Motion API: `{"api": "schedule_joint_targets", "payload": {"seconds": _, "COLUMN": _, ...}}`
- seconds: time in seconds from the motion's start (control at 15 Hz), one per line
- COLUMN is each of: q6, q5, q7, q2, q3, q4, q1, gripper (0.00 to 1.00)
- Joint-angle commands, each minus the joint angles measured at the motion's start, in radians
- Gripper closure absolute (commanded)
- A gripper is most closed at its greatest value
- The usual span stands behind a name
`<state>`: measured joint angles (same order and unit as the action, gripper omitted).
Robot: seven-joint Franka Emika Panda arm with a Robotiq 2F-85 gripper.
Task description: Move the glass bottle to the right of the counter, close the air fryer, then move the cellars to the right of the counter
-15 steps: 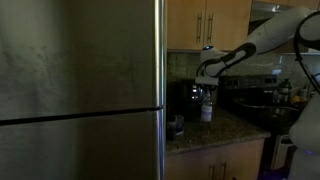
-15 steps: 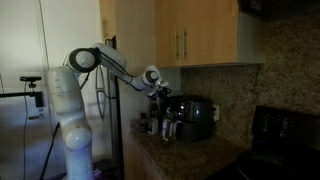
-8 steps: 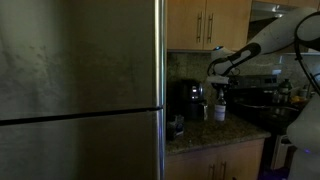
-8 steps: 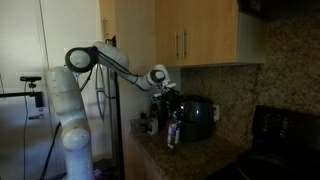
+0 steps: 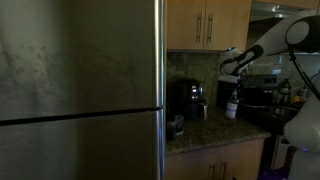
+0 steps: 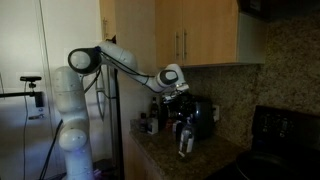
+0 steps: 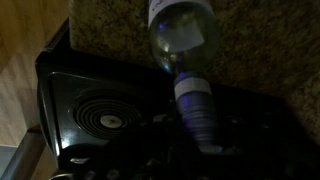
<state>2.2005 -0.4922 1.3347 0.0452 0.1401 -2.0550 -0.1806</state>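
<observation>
My gripper [image 5: 232,86] is shut on the neck of the glass bottle [image 5: 232,105], which hangs upright close over the granite counter [image 5: 215,130]. In the exterior view from the arm's side, the gripper [image 6: 181,103] holds the bottle [image 6: 185,138] in front of the black air fryer [image 6: 204,116]. The air fryer [image 5: 188,100] stands against the back wall, left of the bottle. In the wrist view the bottle [image 7: 187,45] points away from my gripper [image 7: 205,140], whose fingers are lost in the dark. Small cellars [image 6: 149,124] stand left of the air fryer.
A tall steel fridge [image 5: 80,90] fills the left of an exterior view. A black stove [image 6: 280,130] adjoins the counter; its burner [image 7: 100,115] shows in the wrist view below the bottle. Wooden wall cabinets [image 6: 190,35] hang above the counter.
My gripper has carried the bottle to the right along the counter, away from the front of the air fryer and towards the stove side.
</observation>
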Motion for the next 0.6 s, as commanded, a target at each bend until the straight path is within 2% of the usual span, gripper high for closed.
{"api": "schedule_joint_targets", "payload": {"seconds": 0.0, "q6": -0.002, "q5": 0.02, "q7": -0.001, "q2": -0.014, "q3": 0.012, "q4": 0.018, "q1": -0.001, "gripper": 0.94}}
{"api": "schedule_joint_targets", "payload": {"seconds": 0.07, "q6": -0.002, "q5": 0.025, "q7": -0.001, "q2": -0.021, "q3": 0.018, "q4": 0.027, "q1": -0.001, "gripper": 0.77}}
{"api": "schedule_joint_targets", "payload": {"seconds": 0.2, "q6": -0.003, "q5": 0.024, "q7": -0.001, "q2": -0.021, "q3": 0.017, "q4": 0.028, "q1": 0.002, "gripper": 0.77}}
{"api": "schedule_joint_targets", "payload": {"seconds": 0.27, "q6": -0.003, "q5": 0.024, "q7": -0.001, "q2": -0.021, "q3": 0.016, "q4": 0.028, "q1": 0.003, "gripper": 0.94}}
{"api": "schedule_joint_targets", "payload": {"seconds": 0.53, "q6": 0.074, "q5": 0.026, "q7": 0.107, "q2": -0.124, "q3": 0.028, "q4": 0.127, "q1": -0.005, "gripper": 0.94}}
